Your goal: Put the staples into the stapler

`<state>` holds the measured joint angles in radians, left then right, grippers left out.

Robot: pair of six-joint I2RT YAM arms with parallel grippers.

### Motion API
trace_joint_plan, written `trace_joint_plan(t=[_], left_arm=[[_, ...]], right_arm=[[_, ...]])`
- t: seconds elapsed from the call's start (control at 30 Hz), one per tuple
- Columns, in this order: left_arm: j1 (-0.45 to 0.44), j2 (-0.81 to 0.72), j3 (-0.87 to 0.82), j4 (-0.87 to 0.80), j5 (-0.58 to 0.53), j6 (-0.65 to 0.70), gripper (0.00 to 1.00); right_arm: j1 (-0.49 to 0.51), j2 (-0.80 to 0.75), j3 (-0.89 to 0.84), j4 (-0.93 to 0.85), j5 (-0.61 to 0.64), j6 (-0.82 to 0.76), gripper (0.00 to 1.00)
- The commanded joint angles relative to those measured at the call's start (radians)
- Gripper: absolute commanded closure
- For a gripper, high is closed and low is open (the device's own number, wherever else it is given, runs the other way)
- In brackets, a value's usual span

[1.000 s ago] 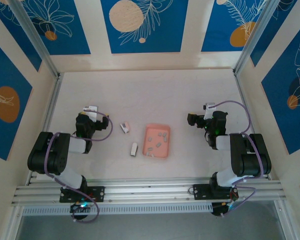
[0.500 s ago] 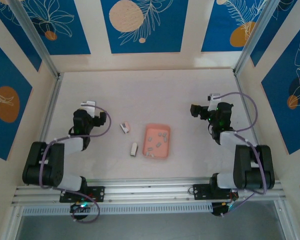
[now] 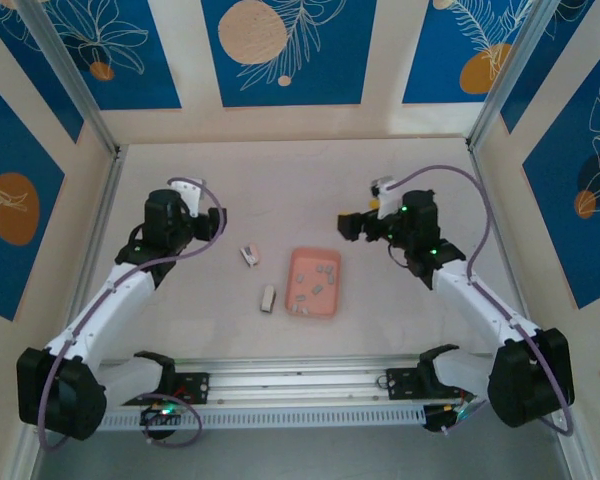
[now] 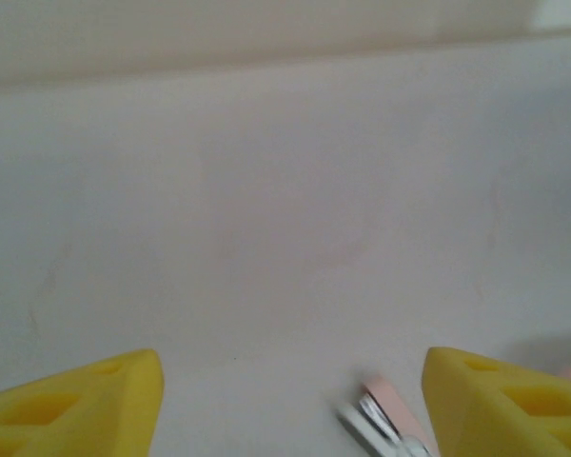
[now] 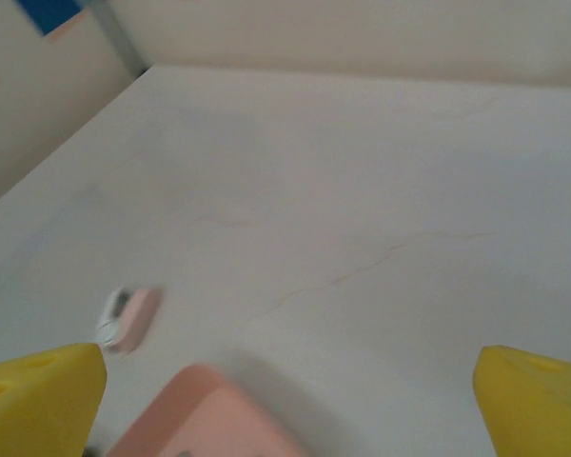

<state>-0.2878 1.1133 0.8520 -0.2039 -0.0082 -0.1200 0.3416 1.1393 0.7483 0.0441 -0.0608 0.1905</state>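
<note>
Left gripper (image 3: pixel 212 224): fingers spread wide, holding nothing; the stapler (image 3: pixel 250 255) lies near it, to its right and nearer the bases
Right gripper (image 3: pixel 348 226): fingers wide apart, empty
Staples (image 3: pixel 316 288): loose in the salmon-pink tray (image 3: pixel 298 265); near the right gripper, slightly left of it and nearer the bases; well apart from the left gripper

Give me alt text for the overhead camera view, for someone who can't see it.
A salmon-pink rectangular tray holding several tiny pale grey metal staples sits on a pale table, with the open, empty left hand and right hand on either side. Left of the tray lie a small pink-and-white oblong object and a whitish oblong object.
</note>
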Motion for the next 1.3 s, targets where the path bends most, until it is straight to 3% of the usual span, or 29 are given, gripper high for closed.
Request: trace_joint_plan(t=[0.0,0.13,0.27,0.37,0.67,0.77,1.27], left_arm=[[-0.065,-0.006,0.060,-0.281,-0.025,-0.119,0.31],[-0.169,0.027,0.083,-0.417,-0.053,-0.133,0.34],[-0.229,0.073,0.087,-0.479,0.013,-0.182,0.42],[-0.280,0.102,0.077,-0.488,0.030,-0.216,0.47],[-0.417,0.190,0.037,-0.394,0.069,-0.345,0.47],[-0.437,0.263,0.099,-0.440,0.025,-0.377,0.49],[-0.459,0.485,0.200,-0.396,0.058,-0.395,0.55]], right_arm=[[0.105,0.004,0.054,-0.105,0.131,0.147,0.01],[0.217,0.026,0.070,-0.131,0.170,0.272,0.01],[0.289,0.038,0.042,-0.107,0.115,0.401,0.01],[0.308,0.049,-0.006,-0.077,0.035,0.484,0.01],[0.322,-0.017,-0.108,-0.054,0.067,0.534,0.01],[0.323,-0.026,-0.106,-0.070,0.078,0.524,0.01],[0.325,-0.039,-0.113,-0.097,0.088,0.499,0.01]])
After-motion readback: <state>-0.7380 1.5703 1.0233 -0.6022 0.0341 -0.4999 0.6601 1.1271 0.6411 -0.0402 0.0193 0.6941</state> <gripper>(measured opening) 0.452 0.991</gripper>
